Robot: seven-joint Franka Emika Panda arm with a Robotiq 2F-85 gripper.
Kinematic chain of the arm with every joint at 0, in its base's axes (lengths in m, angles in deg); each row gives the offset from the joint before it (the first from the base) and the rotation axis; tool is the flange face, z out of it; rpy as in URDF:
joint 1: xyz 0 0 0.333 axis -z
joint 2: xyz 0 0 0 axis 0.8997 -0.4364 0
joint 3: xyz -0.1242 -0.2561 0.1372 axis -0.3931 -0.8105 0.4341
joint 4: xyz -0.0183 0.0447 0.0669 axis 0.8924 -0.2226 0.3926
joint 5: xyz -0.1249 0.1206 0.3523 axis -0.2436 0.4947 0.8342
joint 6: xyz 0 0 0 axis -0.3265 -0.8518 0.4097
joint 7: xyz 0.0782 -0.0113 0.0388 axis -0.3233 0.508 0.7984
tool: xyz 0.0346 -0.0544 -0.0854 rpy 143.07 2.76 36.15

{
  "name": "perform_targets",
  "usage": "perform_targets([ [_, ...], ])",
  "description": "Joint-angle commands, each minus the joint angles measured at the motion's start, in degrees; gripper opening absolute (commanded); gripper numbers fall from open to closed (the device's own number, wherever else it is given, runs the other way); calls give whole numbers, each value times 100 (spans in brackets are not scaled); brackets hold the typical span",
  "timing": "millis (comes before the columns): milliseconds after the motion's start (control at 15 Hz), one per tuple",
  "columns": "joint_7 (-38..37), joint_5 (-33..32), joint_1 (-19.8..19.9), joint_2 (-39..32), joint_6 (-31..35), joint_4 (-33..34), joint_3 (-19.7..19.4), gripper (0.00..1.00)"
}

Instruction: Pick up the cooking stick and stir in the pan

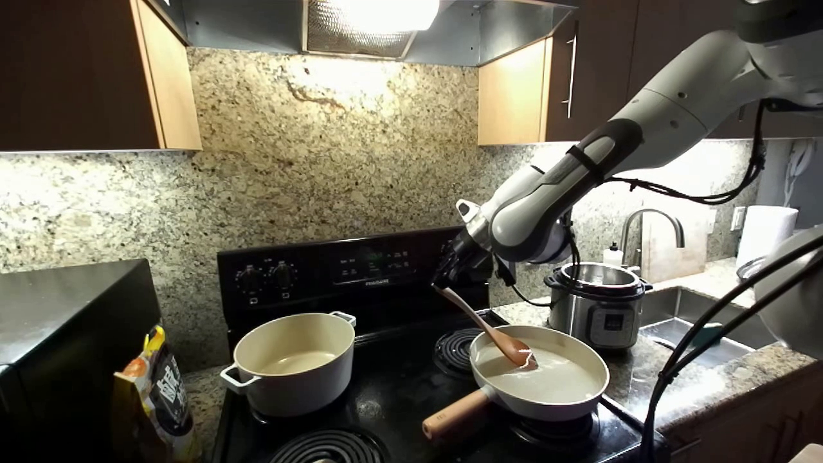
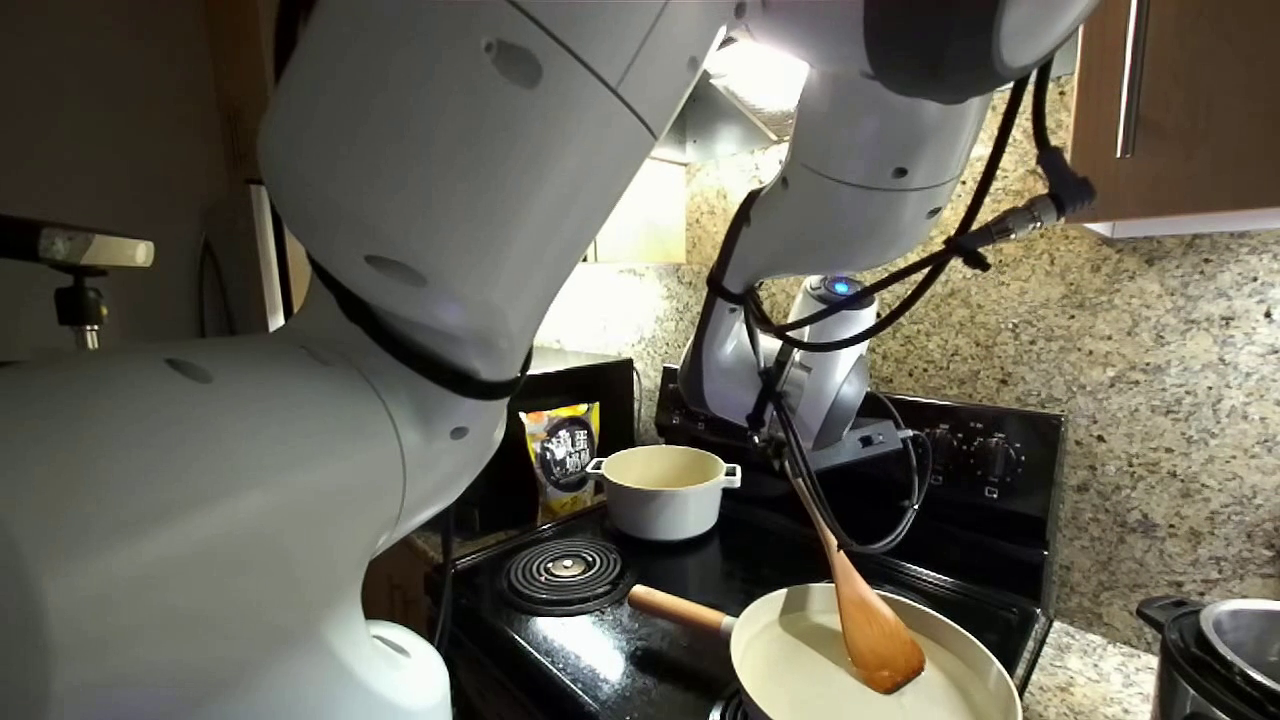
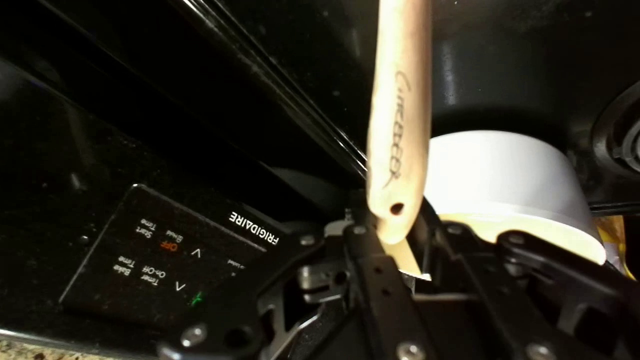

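Pincer point(image 3: 398, 220), cooking stick point(image 3: 402, 115) clamped by handle end, head in pan point(image 1: 543, 410)

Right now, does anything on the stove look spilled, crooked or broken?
Nothing stands out. The fingers hold the cooking stick by its handle end, its head down in the pan; the two-handled pot stands upright, and no clear spill shows on the stovetop.

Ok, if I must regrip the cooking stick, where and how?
I'd probably take the cooking stick by the upper end of its handle, near the hole where the tool has it, coming from above, jaws across its slim width: it slants up out of the pan, its broad blade inside.
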Motion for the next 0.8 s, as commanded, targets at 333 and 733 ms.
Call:
perform_targets([
  [333,376,122,-1085,-110,-855,543,-267,10],
  [733,210,372,-1048,-59,-272,-63,-359,10],
])
